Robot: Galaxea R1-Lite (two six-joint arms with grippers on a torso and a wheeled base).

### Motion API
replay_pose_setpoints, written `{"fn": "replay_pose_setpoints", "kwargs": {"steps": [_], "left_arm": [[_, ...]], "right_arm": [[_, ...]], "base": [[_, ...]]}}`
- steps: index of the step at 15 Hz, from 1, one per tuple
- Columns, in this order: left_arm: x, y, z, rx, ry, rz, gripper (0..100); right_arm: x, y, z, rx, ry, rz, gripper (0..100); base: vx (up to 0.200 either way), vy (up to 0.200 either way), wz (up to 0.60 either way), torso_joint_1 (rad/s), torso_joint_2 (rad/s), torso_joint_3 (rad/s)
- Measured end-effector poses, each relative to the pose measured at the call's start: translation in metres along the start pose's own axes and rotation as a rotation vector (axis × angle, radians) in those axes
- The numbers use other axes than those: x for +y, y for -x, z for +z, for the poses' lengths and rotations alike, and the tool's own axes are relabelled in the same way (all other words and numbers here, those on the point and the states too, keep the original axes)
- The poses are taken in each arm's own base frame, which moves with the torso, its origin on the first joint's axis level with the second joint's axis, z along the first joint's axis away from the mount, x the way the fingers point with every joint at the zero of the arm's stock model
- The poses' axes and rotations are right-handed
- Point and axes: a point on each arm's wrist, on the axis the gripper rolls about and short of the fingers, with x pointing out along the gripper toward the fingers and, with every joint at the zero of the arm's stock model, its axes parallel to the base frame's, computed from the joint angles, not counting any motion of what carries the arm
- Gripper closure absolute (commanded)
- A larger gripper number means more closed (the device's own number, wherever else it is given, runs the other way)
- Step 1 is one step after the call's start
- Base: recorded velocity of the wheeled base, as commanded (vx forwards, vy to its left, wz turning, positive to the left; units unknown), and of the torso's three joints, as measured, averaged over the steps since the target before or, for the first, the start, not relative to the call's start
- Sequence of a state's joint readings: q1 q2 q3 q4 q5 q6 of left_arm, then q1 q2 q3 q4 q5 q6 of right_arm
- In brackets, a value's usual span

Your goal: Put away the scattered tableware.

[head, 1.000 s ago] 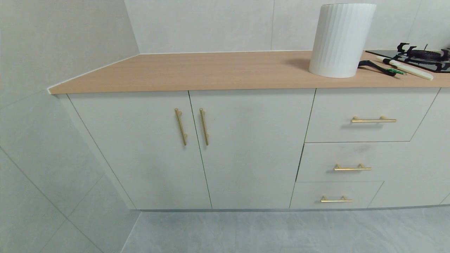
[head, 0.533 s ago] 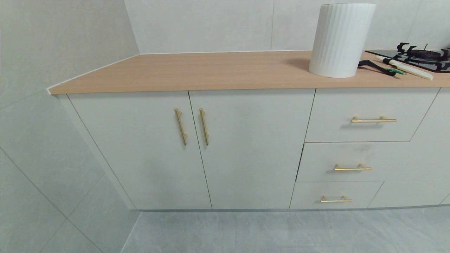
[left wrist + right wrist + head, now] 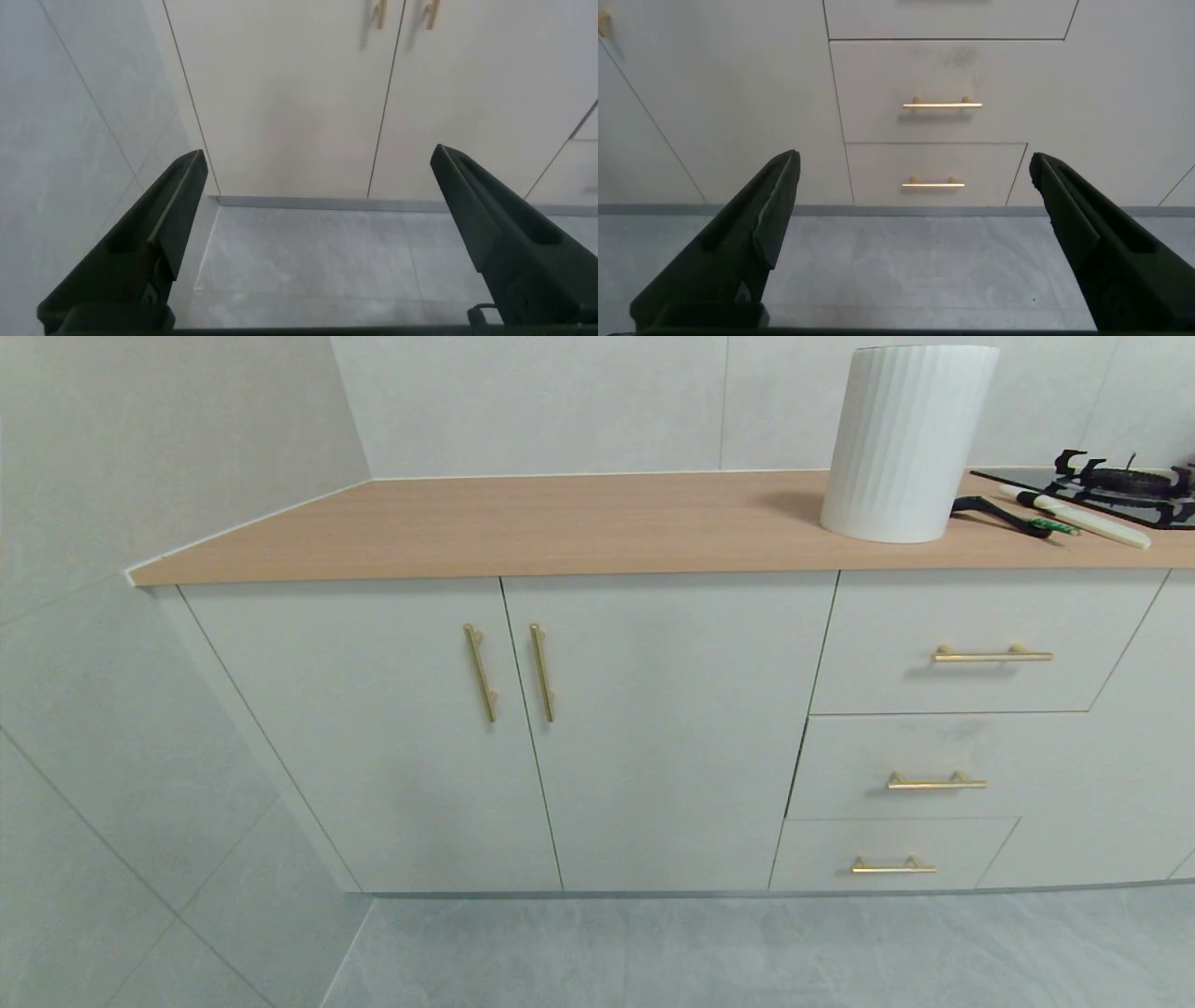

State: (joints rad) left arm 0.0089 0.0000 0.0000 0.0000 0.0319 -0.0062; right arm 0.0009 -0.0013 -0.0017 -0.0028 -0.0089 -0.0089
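A: Where's the tableware?
B: Head view, 2 o'clock. Black-handled utensil and white-handled utensil lie flat on the wood countertop, at 3 o'clock of the ribbed white container. The black one's end runs up to the container's base; can't tell if it touches. There's a small green piece between the two, type unclear.
A: Past them?
B: Hob with a black grate, at 1 o'clock of the utensils, just beside the white handle.
A: Grippers?
B: Left gripper: jaws wide apart, grey floor tiles showing between them. It's low, facing the double doors. Right gripper: jaws wide apart too, facing the two lower drawers, gold bar handles in line with the gap.
A: Cabinet state?
B: Doors shut, all three drawers shut. In the head view the doors sit at 6 o'clock of the countertop's middle and the drawer stack at 4 o'clock.
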Motion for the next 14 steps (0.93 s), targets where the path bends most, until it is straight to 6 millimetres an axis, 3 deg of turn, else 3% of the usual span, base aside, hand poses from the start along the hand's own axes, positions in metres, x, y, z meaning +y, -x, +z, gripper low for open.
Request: {"fn": "replay_pose_setpoints", "kwargs": {"steps": [4,13,14], "left_arm": [[0.0000,0.0000,0.0000,0.000,-0.005,0.000,0],[0.0000,0.0000,0.0000,0.000,-0.017,-0.002,0],[0.0000,0.0000,0.0000,0.000,-0.016,0.000,0]], "right_arm": [[0.0000,0.0000,-0.0001,0.001,0.001,0.003,0],[0.0001,0.0000,0.0000,0.001,0.000,0.003,0],[0.0001,0.0000,-0.0001,0.001,0.000,0.003,0]], "base": [[0.000,0.000,0.00,0.000,0.00,0.000],[-0.200,-0.200,0.00,0.005,0.00,0.001],[0.000,0.000,0.00,0.000,0.00,0.000]]}}
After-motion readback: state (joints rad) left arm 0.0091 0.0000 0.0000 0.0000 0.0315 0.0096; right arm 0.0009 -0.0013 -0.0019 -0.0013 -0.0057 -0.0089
